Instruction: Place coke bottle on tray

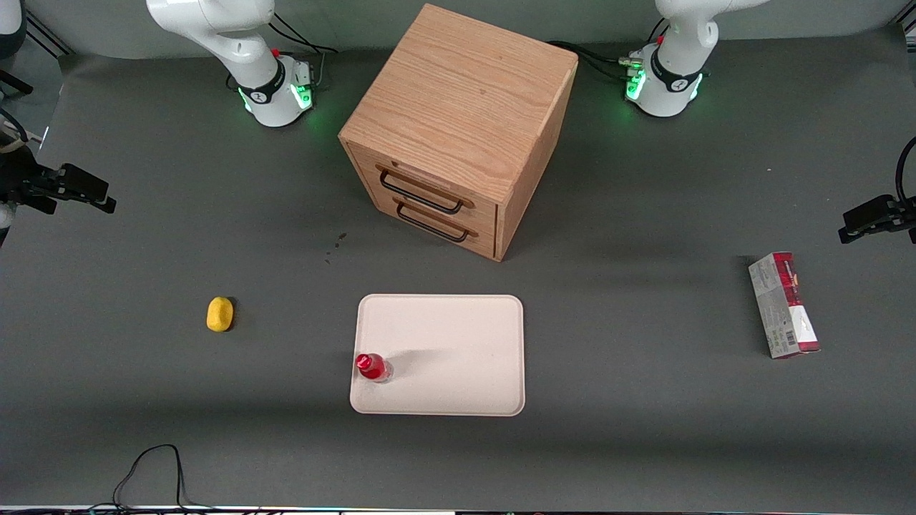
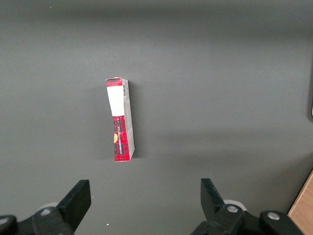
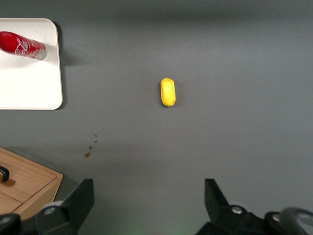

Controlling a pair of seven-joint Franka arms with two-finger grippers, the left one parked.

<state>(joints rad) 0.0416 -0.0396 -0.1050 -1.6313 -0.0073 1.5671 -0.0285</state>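
The gripper [image 3: 146,205] is hanging wide open and empty above the tabletop's working-arm end, its fingers only partly in frame. The coke bottle [image 1: 372,367] is standing upright on the tray [image 1: 458,343], close to the tray's edge facing the yellow object [image 1: 220,314].

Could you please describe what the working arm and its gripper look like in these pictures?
The right arm is glossy white with a black band, a green-lit base and black cables. Its gripper, above the table toward the working arm's end, is black with two wedge-shaped fingers.
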